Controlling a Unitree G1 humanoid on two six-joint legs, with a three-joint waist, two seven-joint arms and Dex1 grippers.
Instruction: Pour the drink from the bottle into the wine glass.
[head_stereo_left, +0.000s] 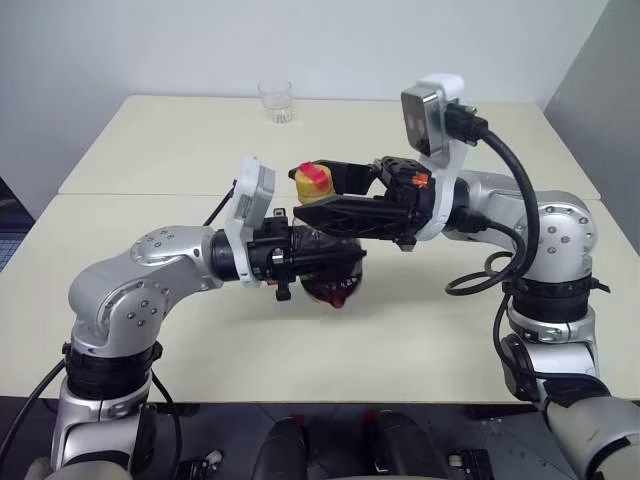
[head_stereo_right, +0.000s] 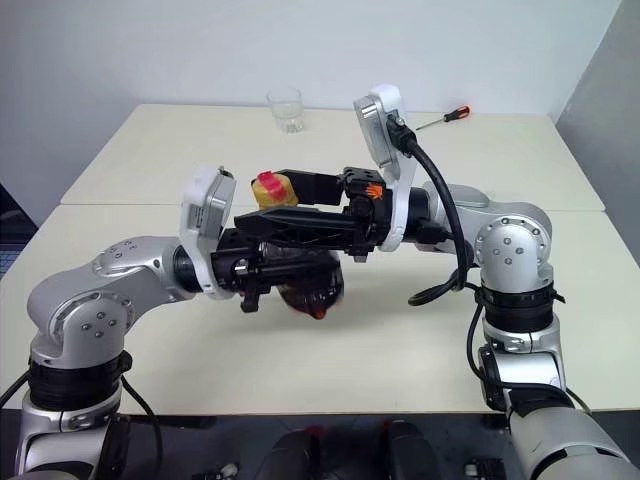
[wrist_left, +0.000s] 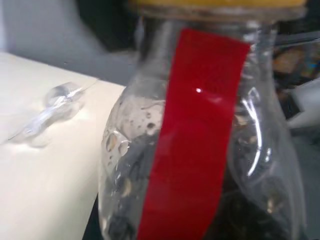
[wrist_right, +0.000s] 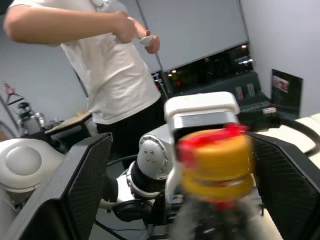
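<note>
The left gripper (head_stereo_left: 300, 262) holds the bottle (head_stereo_left: 330, 270) above the surface's (head_stereo_left: 150, 150) middle; the right gripper (wrist_right: 165, 165) gapes around the cap (wrist_right: 215, 162). Closing off-centre could slip, tilting the bottle.

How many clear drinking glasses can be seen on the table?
1: a short tumbler at the far edge of the table. A blurred clear glass shape lies on the table in the left wrist view; it may be a second glass.

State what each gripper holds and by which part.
Left gripper holds the bottle by its body. Right gripper holds nothing, its fingers open on either side of the cap.
</note>
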